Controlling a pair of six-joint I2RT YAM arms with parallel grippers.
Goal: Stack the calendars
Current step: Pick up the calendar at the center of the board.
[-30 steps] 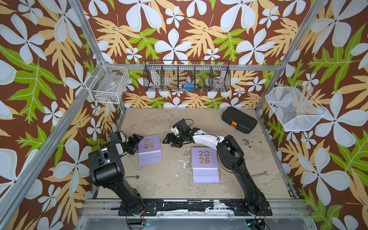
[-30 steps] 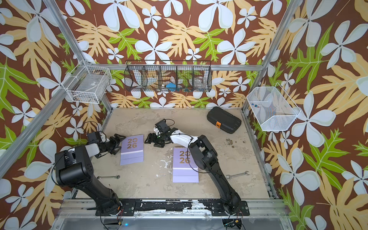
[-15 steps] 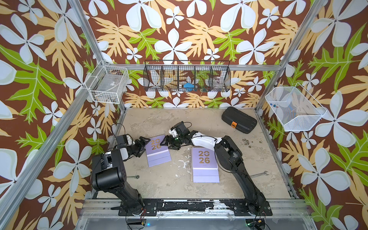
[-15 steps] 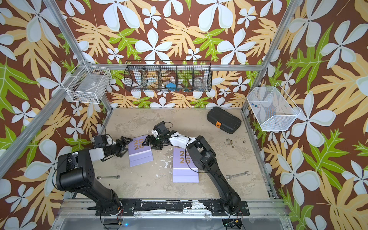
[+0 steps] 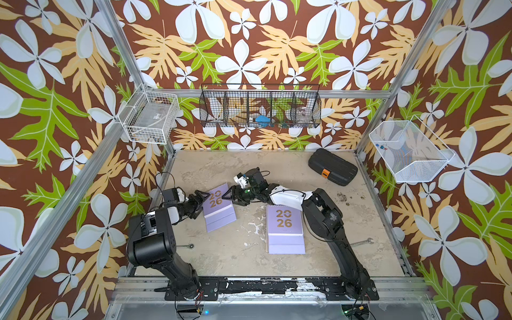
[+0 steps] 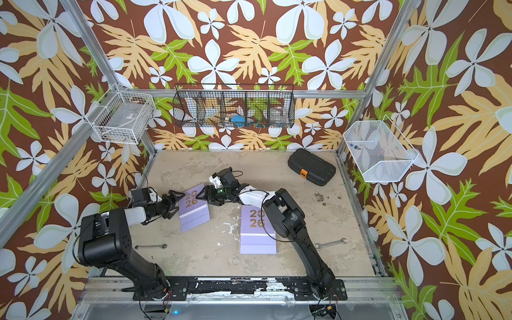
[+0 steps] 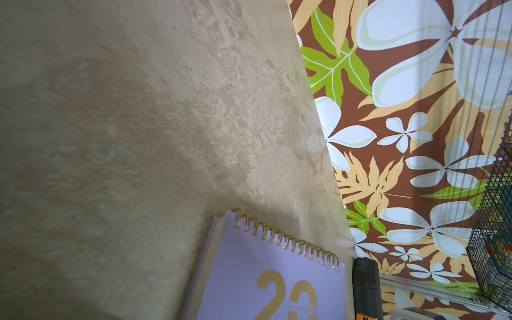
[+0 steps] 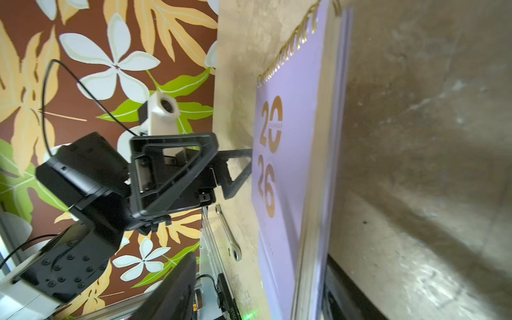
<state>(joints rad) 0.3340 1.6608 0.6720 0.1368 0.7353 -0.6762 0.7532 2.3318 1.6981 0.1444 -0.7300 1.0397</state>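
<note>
Where the two arms rise from the front rail, a wrench (image 5: pixel 186 246) lies on the table (image 5: pixel 235 257) beside the left arm, and a second wrench (image 5: pixel 360 243) lies beside the right arm. Just beyond them, a lilac calendar (image 5: pixel 285 230) with a gold "2026" lies flat near the table's middle. Its spiral edge is turned away from the rail, and the right arm crosses over its far right corner.

Farther back and to the left, apart from the first, a second lilac calendar (image 5: pixel 219 210) sits skewed between the two grippers. The left gripper (image 5: pixel 204 203) meets its left edge with fingers spread wide. In the right wrist view one finger (image 8: pixel 238 171) touches the cover beside the "26", while the other stands clear of it. The right gripper (image 5: pixel 225 198) reaches the opposite edge near the spiral. Its own wrist view shows the calendar at a slant between its dark fingers, but they do not pinch it yet.

Toward the far right corner rests a black case (image 5: pixel 332 170) with an orange latch. Above the table hang a white wire basket (image 5: pixel 144 133), a long black wire basket (image 5: pixel 213 110) and a white mesh basket (image 5: pixel 421 169).
</note>
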